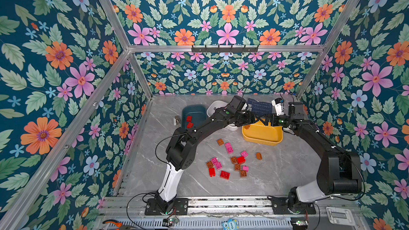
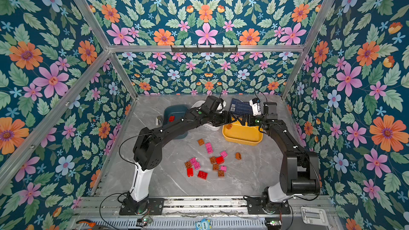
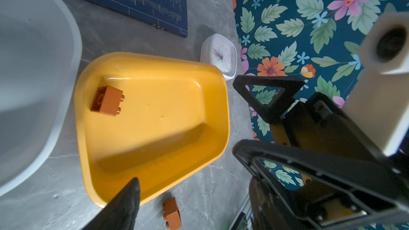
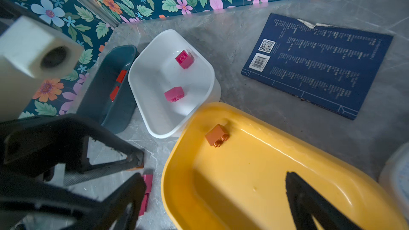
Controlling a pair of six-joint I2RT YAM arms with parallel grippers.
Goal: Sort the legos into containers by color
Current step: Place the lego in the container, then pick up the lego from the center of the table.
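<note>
Left wrist view: right tool [image 3: 236, 116] and left tool [image 4: 138, 171], both parted and empty, nearly meeting above oblong yellow plastic bin [image 3: 168, 111]; collision risk on any advance.

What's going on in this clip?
A colour sort, partway through. The left pincer and right pincer both hang open and empty over the yellow bin, which holds one brown-orange brick. The white bin holds two pink bricks, the teal bin two red bricks. Over a dozen loose bricks lie on the table.

Bare marble table [image 1: 281, 173] around loose bricks [image 1: 241, 159]
</note>
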